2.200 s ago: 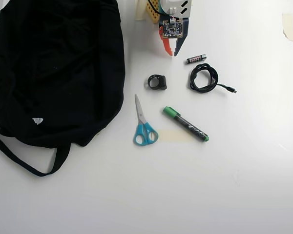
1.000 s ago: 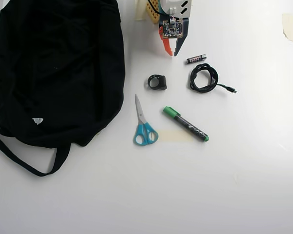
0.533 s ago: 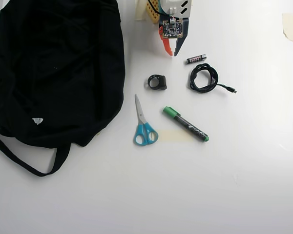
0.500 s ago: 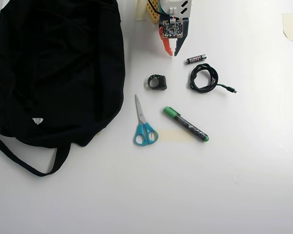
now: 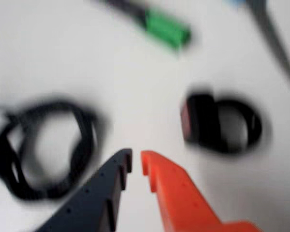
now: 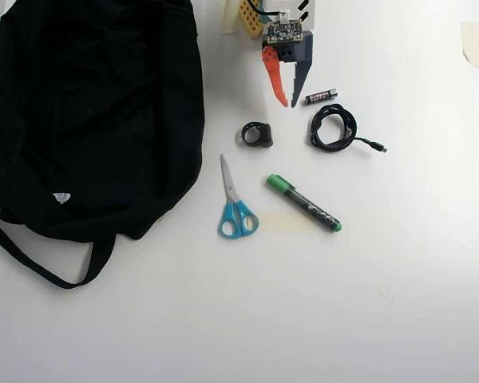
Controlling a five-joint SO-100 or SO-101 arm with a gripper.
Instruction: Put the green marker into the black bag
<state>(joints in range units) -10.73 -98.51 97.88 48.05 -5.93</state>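
The green marker (image 6: 303, 203) lies flat on the white table in the overhead view, its green cap toward the upper left. Its cap shows blurred at the top of the wrist view (image 5: 166, 29). The black bag (image 6: 88, 112) fills the left of the overhead view, straps trailing to the lower left; it is out of the wrist view. My gripper (image 6: 289, 103) is at the top centre, well above the marker and to the right of the bag. In the wrist view (image 5: 137, 155) its orange and dark fingers nearly touch at the tips and hold nothing.
Blue-handled scissors (image 6: 235, 203) lie left of the marker. A small black ring-shaped thing (image 6: 257, 134) and a coiled black cable (image 6: 333, 128) lie between gripper and marker. A small battery (image 6: 321, 96) lies beside the fingertips. A piece of tape (image 6: 472, 41) sits at the top right.
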